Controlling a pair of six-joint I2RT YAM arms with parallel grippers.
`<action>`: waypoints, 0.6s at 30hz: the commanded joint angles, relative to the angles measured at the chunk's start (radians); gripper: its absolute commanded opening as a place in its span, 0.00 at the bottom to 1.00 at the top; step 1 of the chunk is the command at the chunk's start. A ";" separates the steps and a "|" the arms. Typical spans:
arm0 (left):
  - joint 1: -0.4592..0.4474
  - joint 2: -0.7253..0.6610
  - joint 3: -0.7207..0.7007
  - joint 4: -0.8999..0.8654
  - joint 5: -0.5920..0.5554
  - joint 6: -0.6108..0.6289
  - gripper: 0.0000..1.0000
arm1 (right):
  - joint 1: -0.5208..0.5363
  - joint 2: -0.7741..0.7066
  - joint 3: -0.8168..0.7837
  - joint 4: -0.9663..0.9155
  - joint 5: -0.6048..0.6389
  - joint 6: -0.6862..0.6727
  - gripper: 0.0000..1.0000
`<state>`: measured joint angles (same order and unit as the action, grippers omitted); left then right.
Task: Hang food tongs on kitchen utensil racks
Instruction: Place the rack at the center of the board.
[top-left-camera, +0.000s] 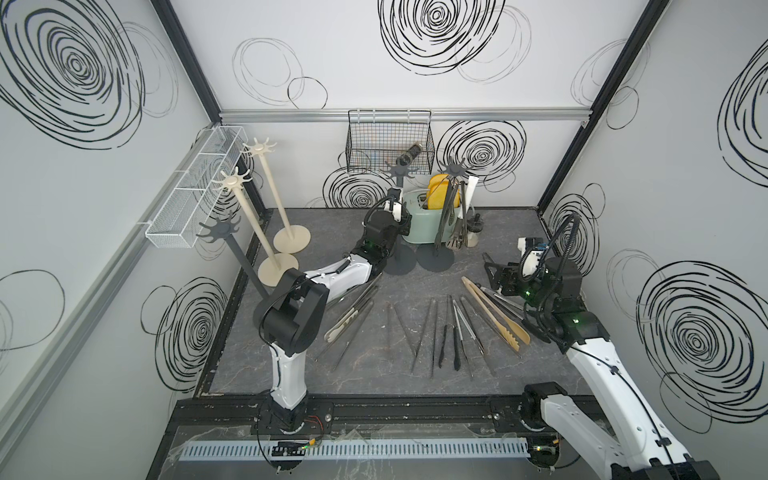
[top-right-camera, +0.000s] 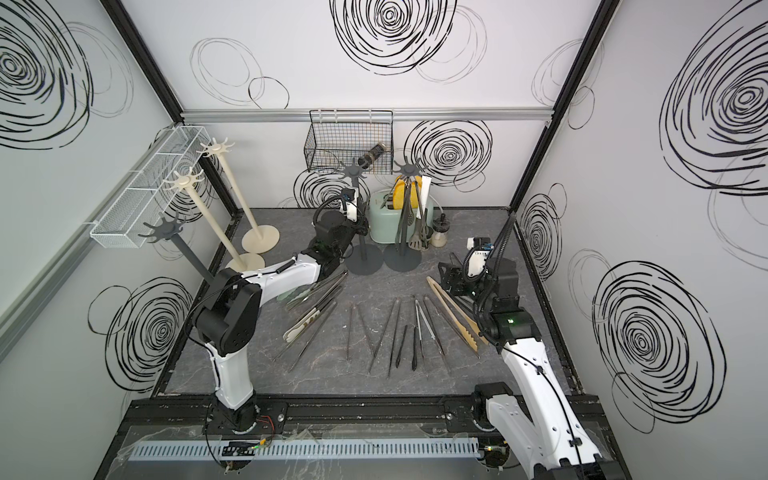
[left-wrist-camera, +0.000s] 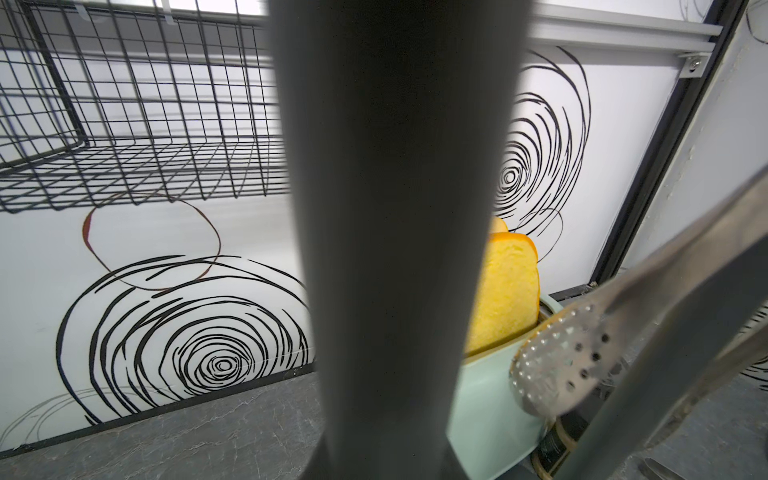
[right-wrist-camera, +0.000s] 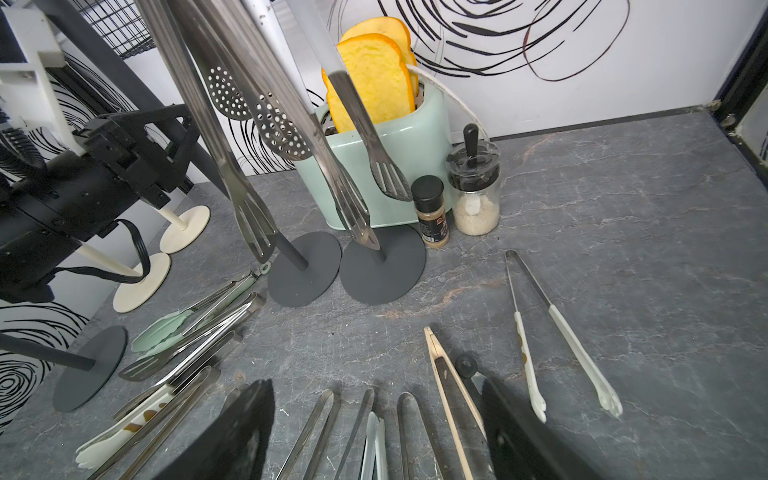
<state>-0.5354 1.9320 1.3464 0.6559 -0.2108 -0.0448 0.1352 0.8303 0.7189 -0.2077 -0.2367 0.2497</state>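
Task is barely getting going: one dark grey rack (top-left-camera: 453, 169) at the back is carrying a few hung tongs (top-left-camera: 446, 220), the other four racks (top-left-camera: 259, 147) are standing bare, and about a dozen food tongs (top-left-camera: 432, 332) are lying fanned on the tabletop (top-left-camera: 374, 266). The right claw (right-wrist-camera: 376, 395) is hovering over them, spread wide and empty. The left claw (right-wrist-camera: 176, 160) is sitting at the neighbouring rack pole (left-wrist-camera: 395, 208). Whether it is gripping can't be told, as only its fingertips are showing at the bottom edge of the left wrist view. Some tongs are hiding under both arms.
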 joint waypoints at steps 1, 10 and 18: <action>-0.021 -0.002 0.001 0.151 0.021 -0.027 0.02 | -0.004 -0.019 -0.012 0.018 -0.009 -0.009 0.81; -0.021 -0.028 -0.033 0.126 -0.001 -0.008 0.46 | -0.005 -0.019 -0.012 0.017 -0.006 -0.006 0.81; -0.021 -0.115 -0.102 0.040 -0.037 0.013 0.59 | -0.014 0.001 0.000 0.008 -0.004 0.005 0.82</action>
<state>-0.5522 1.8889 1.2663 0.6846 -0.2192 -0.0463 0.1280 0.8272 0.7189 -0.2081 -0.2363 0.2501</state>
